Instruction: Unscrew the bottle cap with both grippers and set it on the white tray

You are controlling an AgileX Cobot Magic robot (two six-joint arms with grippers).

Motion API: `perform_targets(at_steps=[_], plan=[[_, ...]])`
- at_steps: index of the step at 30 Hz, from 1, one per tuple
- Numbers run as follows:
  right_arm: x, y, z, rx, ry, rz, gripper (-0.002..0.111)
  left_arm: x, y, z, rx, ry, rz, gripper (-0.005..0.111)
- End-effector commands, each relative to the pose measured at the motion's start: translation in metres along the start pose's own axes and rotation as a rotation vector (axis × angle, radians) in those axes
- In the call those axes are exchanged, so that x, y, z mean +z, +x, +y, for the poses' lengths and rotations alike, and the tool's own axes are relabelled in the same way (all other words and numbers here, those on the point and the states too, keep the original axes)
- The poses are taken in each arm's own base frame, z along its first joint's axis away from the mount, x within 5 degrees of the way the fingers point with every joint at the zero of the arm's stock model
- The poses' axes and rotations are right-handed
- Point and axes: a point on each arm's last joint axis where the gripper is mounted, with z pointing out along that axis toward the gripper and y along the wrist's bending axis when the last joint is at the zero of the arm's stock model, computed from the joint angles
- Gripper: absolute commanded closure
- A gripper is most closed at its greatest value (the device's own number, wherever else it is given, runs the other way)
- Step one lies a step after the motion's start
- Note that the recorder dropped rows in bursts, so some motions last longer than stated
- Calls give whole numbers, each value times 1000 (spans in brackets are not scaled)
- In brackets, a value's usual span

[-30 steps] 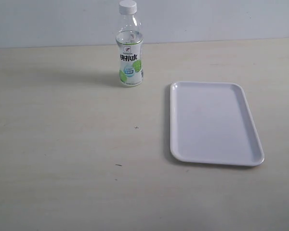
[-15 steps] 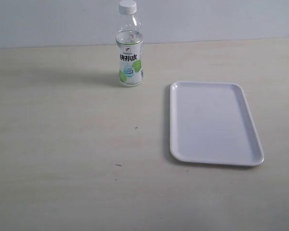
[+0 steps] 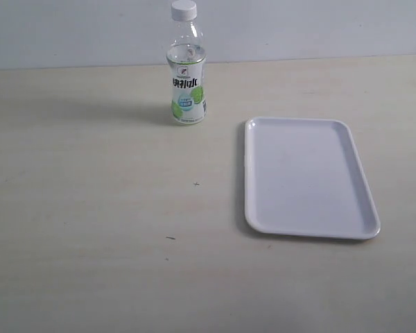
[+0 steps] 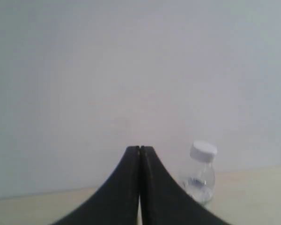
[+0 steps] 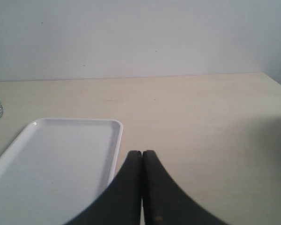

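Nothing had moved since the earlier exterior frames: bottle (image 3: 187, 76), tray (image 3: 308, 177) and table (image 3: 90, 208) lay just as before, no arm in that view.

Bottle stood upright at upper centre-left of the exterior frame, near the table's far edge, cap (image 3: 184, 9) screwed on. Tray lay flat at right of centre, well apart from the bottle, nothing in it.

Handling, as judged: thin clear plastic, light, likely to dent and turn under a hard squeeze. Best hold looked to be the labelled body for one gripper, square across it, firm enough to stop spin. Cap small, stiff, smooth-looking (ribbing too small to tell); it wanted a pinch across its sides from above. Once off, it might roll or skid on the glossy tray, so set it flat.

Left gripper (image 4: 140, 154): jaws pressed together, holding nothing, aimed level at the back wall; bottle top showed lower right of that frame, beside the jaw tip, apart from it.

Right gripper (image 5: 142, 154): jaws likewise pressed together and empty, pointing across the table, tray at lower left of its frame.
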Motion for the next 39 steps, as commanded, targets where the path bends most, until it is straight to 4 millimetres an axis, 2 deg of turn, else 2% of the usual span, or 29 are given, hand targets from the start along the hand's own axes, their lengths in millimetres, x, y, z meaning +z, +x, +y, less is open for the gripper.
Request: perform_targets(at_steps=[1,7,11,14,16,22,25,39], plan=[[0,1,0,-2,3,-7,108,38,44,1,25,156,100,107],[0,1,0,-2,3,-7,108,77,103,3,42,358,194,107],[0,1,0,-2,3,-7,108,101,138,9,34,412,252,106],[0,1,0,-2,3,-7,108,119,160,9,24,430,279,98],[0,1,0,-2,3,-7,108,131,172,7,24,446,285,86],[0,1,0,-2,3,-7,108,162,193,5,32,461,260,34],[0,1,0,-2,3,-7,108,171,202,3,47,475,253,21],[0,1,0,-2,3,-9,108,203,236,-11,82,530,222,18]])
